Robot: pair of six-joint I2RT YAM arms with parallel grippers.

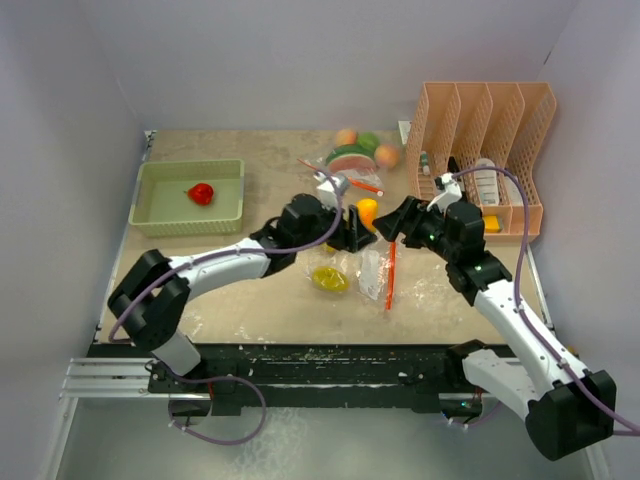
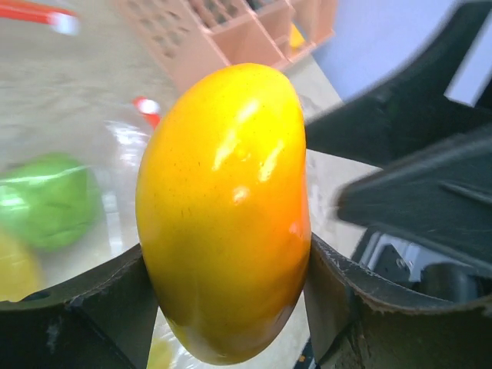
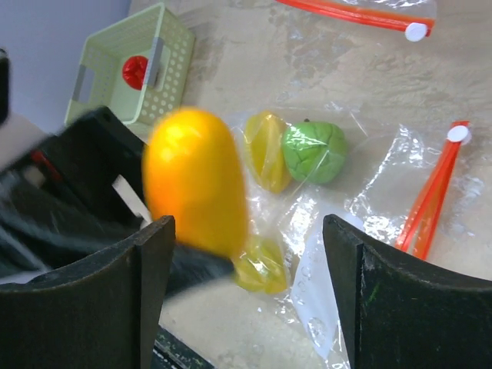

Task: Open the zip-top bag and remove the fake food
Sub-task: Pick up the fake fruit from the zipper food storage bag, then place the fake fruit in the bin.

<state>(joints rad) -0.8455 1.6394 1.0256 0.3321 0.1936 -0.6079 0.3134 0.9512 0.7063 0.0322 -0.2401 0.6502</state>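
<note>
Fake food — a yellow-orange fruit (image 2: 223, 177) — is pinched by the left gripper (image 2: 227, 254) and held in the air near the zip-top bag (image 1: 375, 270); the right gripper (image 3: 247, 231) is spread open close by. The glossy, rounded fruit could be squeezed out and dropped, or knocked by the right jaws.

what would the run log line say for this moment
left tool: gripping mango | right tool: open | bag: green piece inside

Left pincer (image 1: 356, 233) clamps fake food (image 2: 223, 207); right pincer (image 3: 247, 234) faces it, wide open.
</note>
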